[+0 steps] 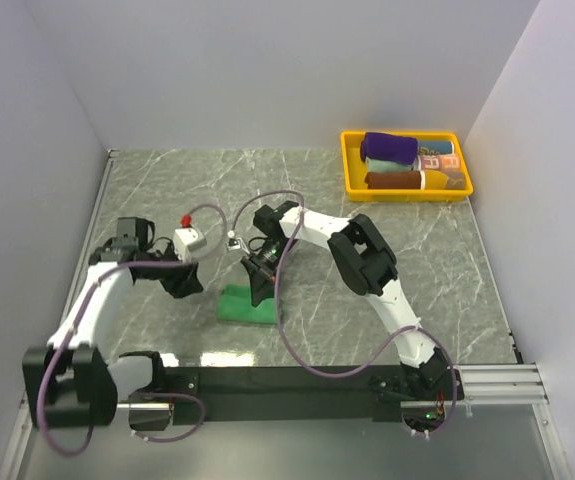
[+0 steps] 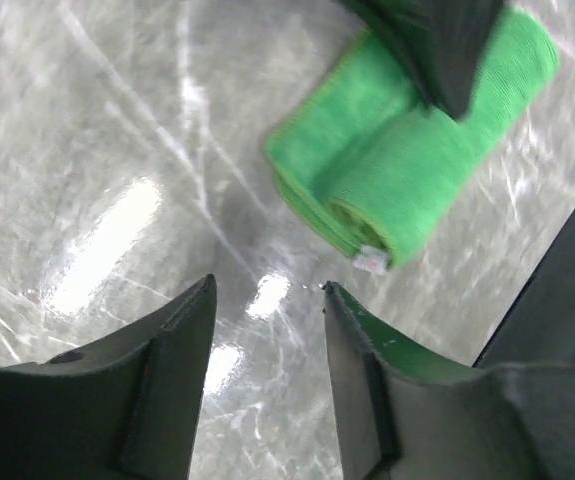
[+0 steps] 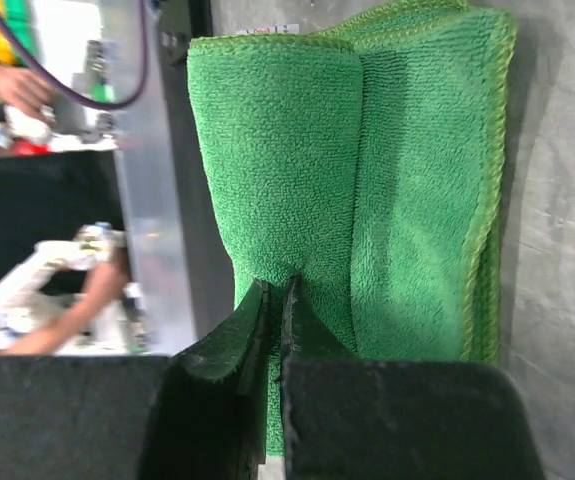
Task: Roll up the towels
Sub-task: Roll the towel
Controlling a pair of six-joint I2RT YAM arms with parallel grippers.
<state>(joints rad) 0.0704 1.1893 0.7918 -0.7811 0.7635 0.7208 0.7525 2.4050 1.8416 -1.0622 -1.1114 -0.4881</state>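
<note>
Roll of green towel (image 3: 297, 150) pinched by right hand (image 3: 275, 292); left hand (image 2: 268, 286) apart just beside.

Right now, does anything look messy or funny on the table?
Only the green towel: it is half rolled, with a flat folded part lying beside the roll. The right gripper has its closed tips resting on the roll. Nothing looks spilled or broken.

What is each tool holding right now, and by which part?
Right tool, shut, pinches the green towel near the middle of its rolled part. Left tool is open over the table, holding nothing.
</note>
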